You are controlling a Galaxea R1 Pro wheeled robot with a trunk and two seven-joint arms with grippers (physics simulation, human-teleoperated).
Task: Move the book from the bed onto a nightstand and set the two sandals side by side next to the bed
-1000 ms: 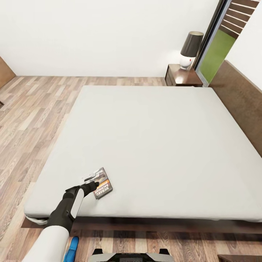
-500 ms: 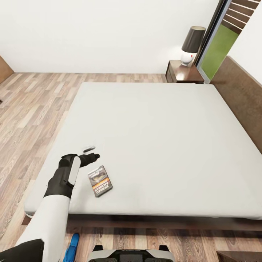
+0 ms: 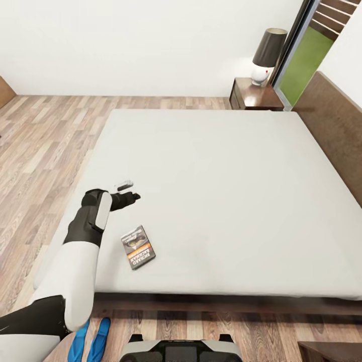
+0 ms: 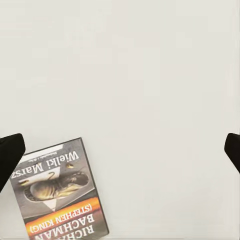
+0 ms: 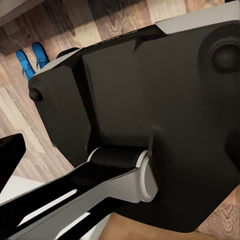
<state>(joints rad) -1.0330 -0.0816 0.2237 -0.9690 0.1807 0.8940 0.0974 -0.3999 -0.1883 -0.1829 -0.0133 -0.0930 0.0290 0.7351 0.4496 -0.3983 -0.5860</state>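
Our left gripper (image 3: 125, 191), fingers spread wide, hovers above the mattress (image 3: 226, 191); beneath lies the paperback (image 4: 57, 197) ("Richard Bachman (Stephen King)", "Wielki Marsz").

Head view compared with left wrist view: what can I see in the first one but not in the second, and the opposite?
Head view: the whole bed, the two sandals side by side on the floor at its foot, the nightstand with a lamp, and the left gripper above the mattress beyond the book.

Left wrist view: the cover's lettering, readable, and the black fingertips wide apart.

Both: the book lying flat on the mattress, not gripped.
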